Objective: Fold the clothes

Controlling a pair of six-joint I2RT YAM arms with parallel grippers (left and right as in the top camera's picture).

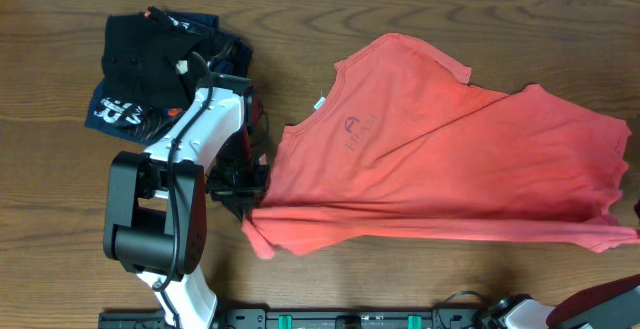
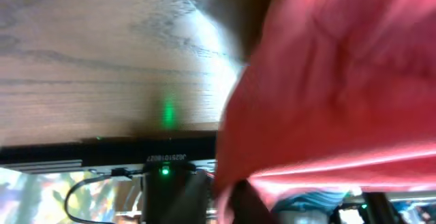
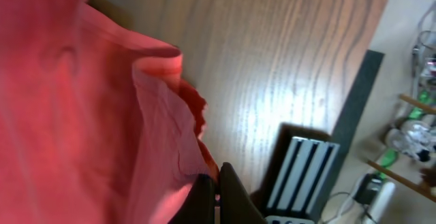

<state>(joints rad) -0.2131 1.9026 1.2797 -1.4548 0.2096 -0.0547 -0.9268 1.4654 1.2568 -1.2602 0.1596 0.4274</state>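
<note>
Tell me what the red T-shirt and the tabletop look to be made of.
T-shirt: soft knit fabric, probably cotton jersey, with a matte finish. It drapes, wrinkles and folds limply.
Table: solid wood or wood-look laminate, I cannot tell which. It is dark brown with a light sheen, grain lines run along it, and the wrist views show glare on it.

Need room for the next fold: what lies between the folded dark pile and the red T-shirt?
Overhead, the left arm and left gripper fill that gap beside the dark pile, gripper at the T-shirt's left edge; farther up, bare table.
</note>
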